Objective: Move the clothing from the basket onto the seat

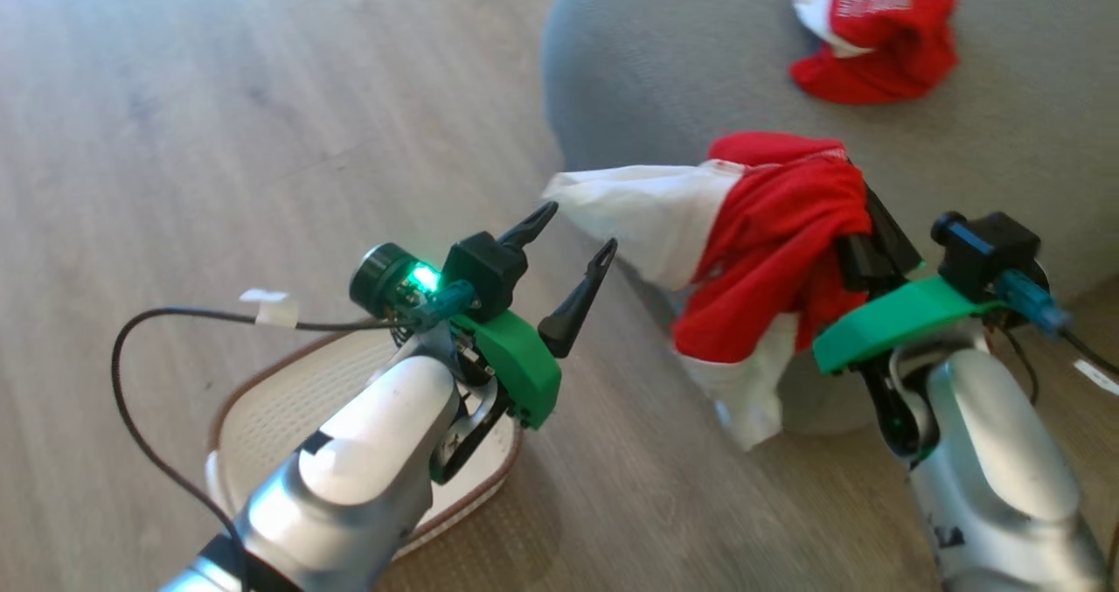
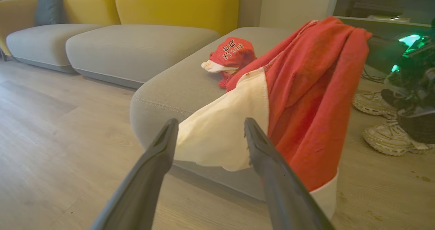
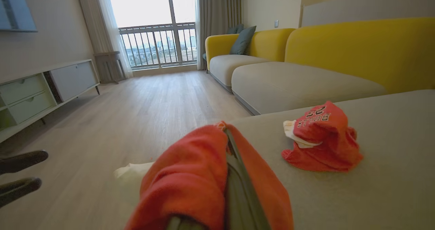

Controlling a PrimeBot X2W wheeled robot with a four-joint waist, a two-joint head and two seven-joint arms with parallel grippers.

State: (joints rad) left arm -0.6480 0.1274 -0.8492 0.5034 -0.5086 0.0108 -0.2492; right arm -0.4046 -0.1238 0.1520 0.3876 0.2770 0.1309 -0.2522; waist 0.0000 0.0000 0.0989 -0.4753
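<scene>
A red and white garment (image 1: 769, 242) hangs in the air at the rounded front edge of the seat (image 1: 664, 67). Its red part is draped over the right fingers (image 1: 874, 233), and its white parts trail out to the side and down toward the wooden floor (image 1: 262, 94). The right fingers are closed tight, with the cloth caught on them and folded over both sides.

A second red garment (image 1: 883, 41), with white trim and printed lettering, lies crumpled on top of the seat, well back from that edge and apart from the held piece.

The left fingers (image 1: 581, 290) are spread wide and hold nothing. Their tips point at the white flap of the hanging garment, near it but not touching.

The basket (image 1: 288, 391) sits on the floor under the left forearm, well apart from the seat, and what shows of its perforated inside is bare.
</scene>
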